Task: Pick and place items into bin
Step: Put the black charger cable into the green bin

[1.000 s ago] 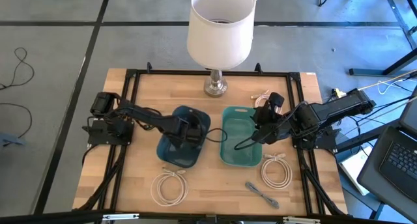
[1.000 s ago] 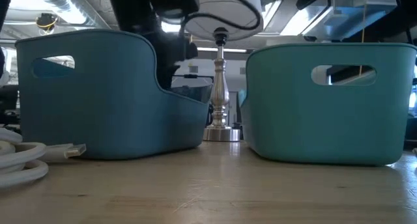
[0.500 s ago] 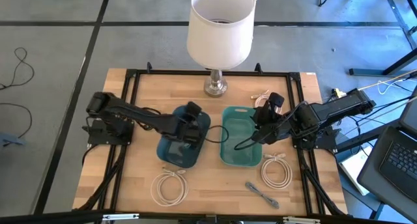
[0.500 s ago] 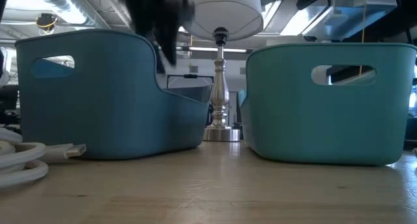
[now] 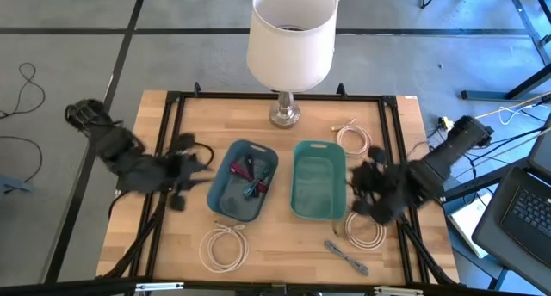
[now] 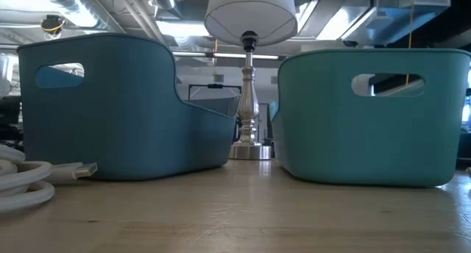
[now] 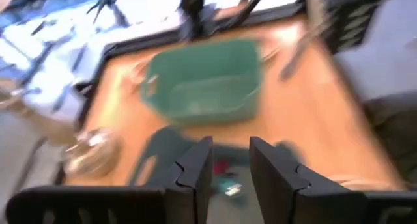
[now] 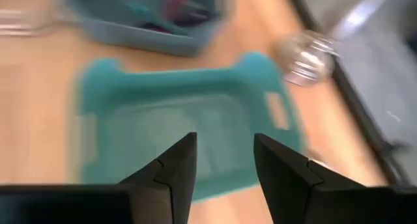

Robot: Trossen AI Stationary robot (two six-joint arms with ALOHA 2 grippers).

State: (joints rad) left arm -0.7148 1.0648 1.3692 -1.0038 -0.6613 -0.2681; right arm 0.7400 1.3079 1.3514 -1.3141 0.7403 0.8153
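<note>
The dark blue bin (image 5: 244,182) holds red, purple and teal strap pieces (image 5: 251,177); these also show in the left wrist view as strap pieces (image 7: 225,180). The teal bin (image 5: 318,180) beside it looks bare inside. White coiled cables lie at the near left (image 5: 224,244), near right (image 5: 366,229) and far right (image 5: 351,137). A grey strap (image 5: 347,255) lies by the near edge. My left gripper (image 5: 185,171) is open, left of the blue bin. My right gripper (image 5: 370,193) is open, right of the teal bin. The black cable loop is by my left gripper.
A white-shaded lamp (image 5: 290,38) stands on its metal base (image 5: 285,115) at the far middle. A black frame (image 5: 172,107) runs round the table. Bare wood lies in front of both bins; the low view shows a cable end (image 6: 29,178) there.
My left gripper has risen out of the blue bin and drawn back toward the table's left edge, leaving the coloured pieces inside. My right gripper has swung from the teal bin's right rim toward the near right. The black cable that lay across the teal bin is no longer there.
</note>
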